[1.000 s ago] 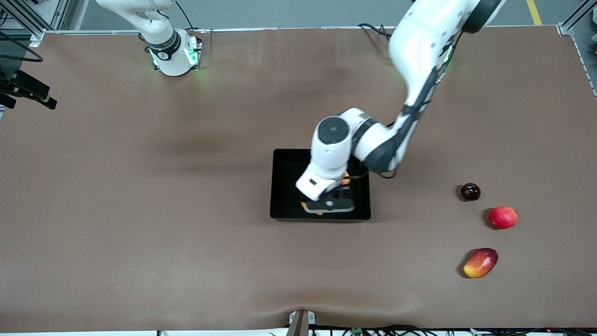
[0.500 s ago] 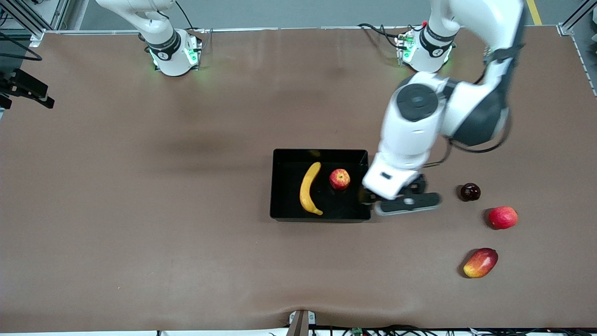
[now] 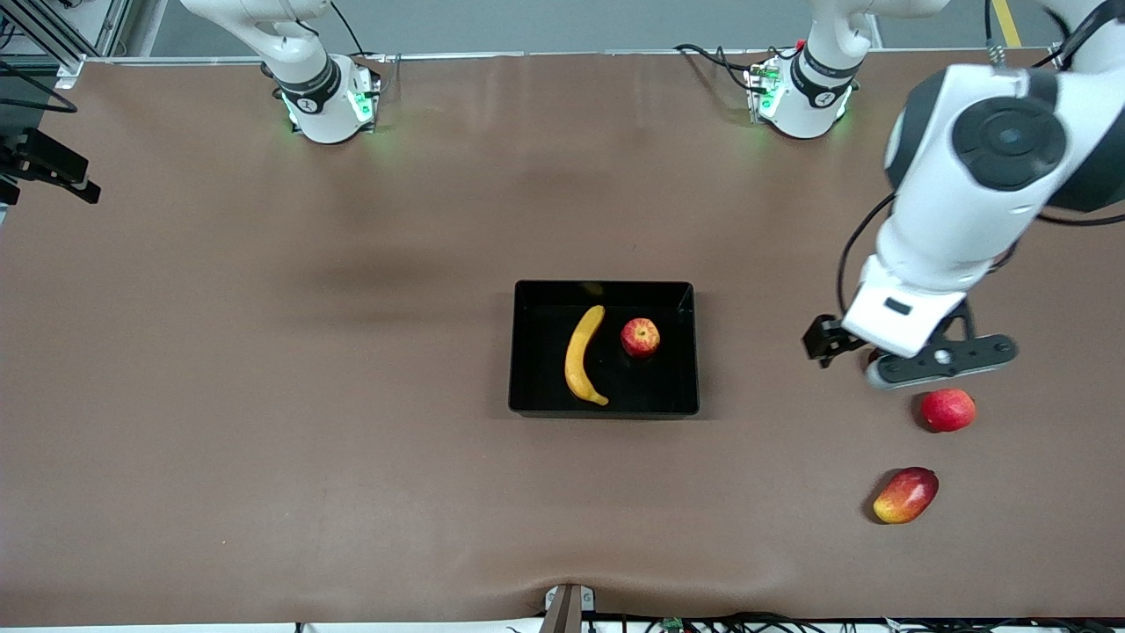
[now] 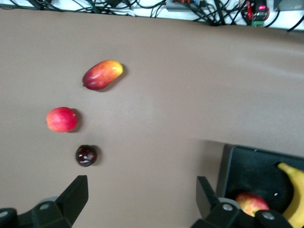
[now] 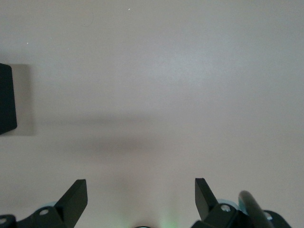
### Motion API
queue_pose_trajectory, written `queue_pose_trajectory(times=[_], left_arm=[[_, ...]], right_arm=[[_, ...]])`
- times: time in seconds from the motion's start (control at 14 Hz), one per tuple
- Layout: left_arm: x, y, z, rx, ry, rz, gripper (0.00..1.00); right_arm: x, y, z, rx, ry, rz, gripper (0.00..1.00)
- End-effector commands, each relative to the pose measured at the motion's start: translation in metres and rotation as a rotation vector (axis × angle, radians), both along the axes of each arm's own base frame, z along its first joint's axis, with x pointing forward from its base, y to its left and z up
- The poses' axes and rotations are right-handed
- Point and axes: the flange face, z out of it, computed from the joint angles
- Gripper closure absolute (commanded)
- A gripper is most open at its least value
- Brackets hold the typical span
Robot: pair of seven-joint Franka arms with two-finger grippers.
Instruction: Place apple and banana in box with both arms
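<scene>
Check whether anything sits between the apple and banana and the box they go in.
Nothing does: the banana and the apple lie side by side in the box. The left gripper, open, hangs over bare table.

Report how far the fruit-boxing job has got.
Looks done: the banana and the apple both lie in the box. Nothing is in hand: the left gripper is over the table near the spare fruit, jaws open and empty; the right gripper waits, open. Nothing visibly remains.

Box (image 3: 604, 409) open from above, banana (image 3: 583, 354) and apple (image 3: 640, 337) apart inside, bare floor between.
</scene>
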Motion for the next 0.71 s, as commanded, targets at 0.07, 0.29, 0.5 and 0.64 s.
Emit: queue_pose_trajectory(times=[0.07, 0.29, 0.5, 0.64], left_arm=[[-0.014, 0.061, 0.032, -0.033, 0.055, -0.116, 0.00], [-0.029, 0.087, 0.052, -0.026, 0.089, -0.147, 0.00], [-0.048, 0.100, 0.062, -0.035, 0.096, -0.138, 0.00], [-0.055, 0.113, 0.065, -0.056, 0.096, -0.115, 0.00]], right_arm=[[-0.003, 0.003, 0.017, -0.006, -0.025, 0.019, 0.00], [-0.003, 0.006, 0.022, -0.015, -0.035, 0.025, 0.00], [-0.003, 0.010, 0.022, -0.015, -0.035, 0.039, 0.00], [-0.003, 0.011, 0.022, -0.017, -0.035, 0.034, 0.00]])
